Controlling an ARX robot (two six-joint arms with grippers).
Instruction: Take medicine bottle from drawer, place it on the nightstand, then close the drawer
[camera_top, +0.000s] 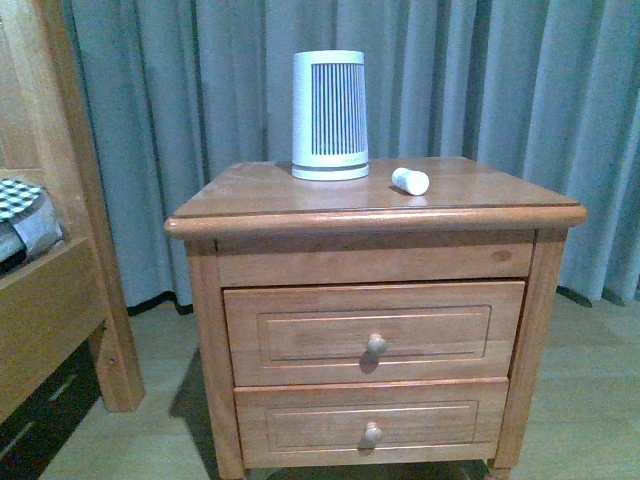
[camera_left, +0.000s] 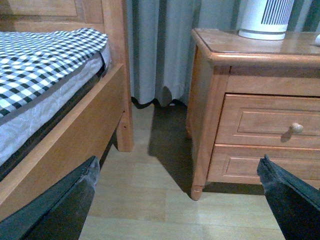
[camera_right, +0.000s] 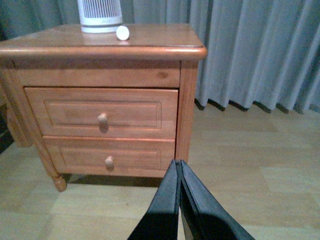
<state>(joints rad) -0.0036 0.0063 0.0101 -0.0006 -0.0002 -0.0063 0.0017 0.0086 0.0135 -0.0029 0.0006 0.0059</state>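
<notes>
— Gripper check first: where do the two stand?

— Right gripper (camera_right: 179, 172) has its fingers pressed together on nothing, low in its wrist view and well apart from the nightstand (camera_top: 300, 190). Left gripper (camera_left: 175, 175) is spread wide, fingers at the lower corners of its view, also empty. Neither arm shows in the front view.

— And the medicine bottle?

— Medicine bottle (camera_top: 410, 181) lies on its side on the nightstand top, right of centre in the front view, near the ribbed white device (camera_top: 330, 115) but not touching it.

— The drawer?

— Upper drawer (camera_top: 375, 330) sits flush with its frame, like the lower drawer (camera_top: 372, 422) beneath it.

— So what's left?

— Judging from this, nothing: bottle out and placed, drawer shut, both arms clear.
</notes>
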